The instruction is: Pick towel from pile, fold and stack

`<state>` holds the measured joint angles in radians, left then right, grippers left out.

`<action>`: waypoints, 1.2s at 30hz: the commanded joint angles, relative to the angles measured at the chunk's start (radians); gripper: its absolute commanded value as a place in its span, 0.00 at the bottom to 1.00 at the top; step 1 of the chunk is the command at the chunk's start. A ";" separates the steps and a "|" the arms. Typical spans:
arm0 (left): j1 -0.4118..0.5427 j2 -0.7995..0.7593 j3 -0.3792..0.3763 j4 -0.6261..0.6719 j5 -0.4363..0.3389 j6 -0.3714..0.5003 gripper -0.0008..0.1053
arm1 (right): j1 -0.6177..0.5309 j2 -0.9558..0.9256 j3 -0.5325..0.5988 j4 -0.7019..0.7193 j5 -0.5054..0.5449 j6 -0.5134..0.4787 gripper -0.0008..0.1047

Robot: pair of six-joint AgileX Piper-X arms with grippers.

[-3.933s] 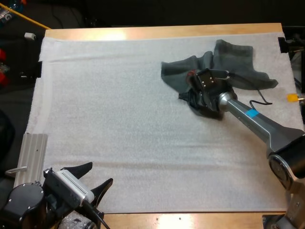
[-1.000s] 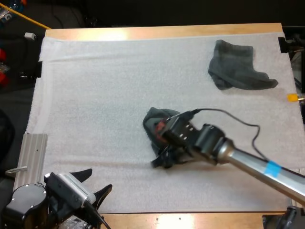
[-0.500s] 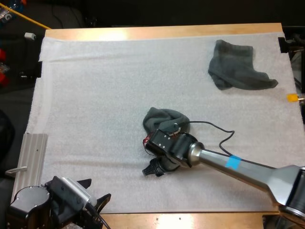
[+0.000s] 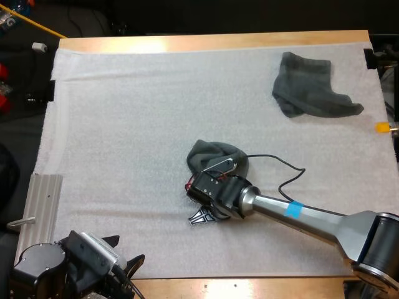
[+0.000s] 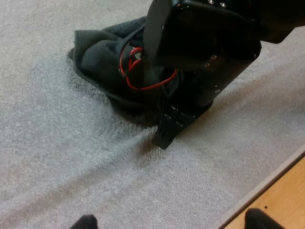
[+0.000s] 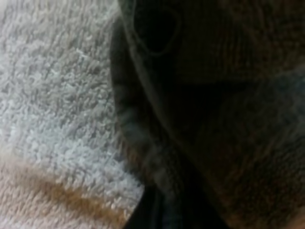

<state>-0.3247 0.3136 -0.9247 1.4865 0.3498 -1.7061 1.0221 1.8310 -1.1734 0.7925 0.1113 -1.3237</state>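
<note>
- High view: a crumpled grey-green towel (image 4: 212,156) lies near the middle of the mat (image 4: 124,124), bunched into a low heap.
- The right gripper (image 4: 202,217) stands on the mat at the near side of this towel. Its two black fingers are nearly shut, tips down on the mat, with the towel's cloth pinched between them.
- The right arm reaches in low across the mat's near right part, and its body covers the towel's near edge.
- A second towel (image 4: 308,93), also crumpled, lies at the mat's far right corner, well apart from the first.
- The left gripper (image 4: 123,249) hangs over the mat's near left corner, its jaws wide and holding nothing.
- A ribbed metal rail (image 4: 40,199) lies just off the mat's left edge.
- Left wrist view: the left fingertips (image 5: 86,222) stand far apart above the mat, and one right finger touches the mat just beside the towel, under a loop of red wire (image 5: 131,71).
- Right wrist view: dark towel cloth sits very close, lying against the mat.
</note>
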 commanded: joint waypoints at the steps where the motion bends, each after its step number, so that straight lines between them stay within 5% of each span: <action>1: -0.004 0.002 -0.004 0.006 0.006 -0.006 0.58 | -0.004 -0.009 -0.002 0.005 0.012 0.004 0.01; 13: -0.004 0.002 -0.004 0.005 0.006 -0.006 0.58 | -0.004 -0.213 -0.091 0.065 0.050 -0.097 0.01; 27: -0.004 0.002 -0.004 0.004 0.006 -0.006 0.58 | -0.004 -0.446 -0.424 0.065 0.152 -0.191 0.01; 36: -0.004 0.002 -0.004 0.004 0.006 -0.006 0.58 | -0.004 -0.453 -0.456 0.135 0.152 -0.192 0.01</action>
<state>-0.3247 0.3136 -0.9247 1.4865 0.3498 -1.7061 1.0221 1.3793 -1.6233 0.9231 0.2558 -1.5038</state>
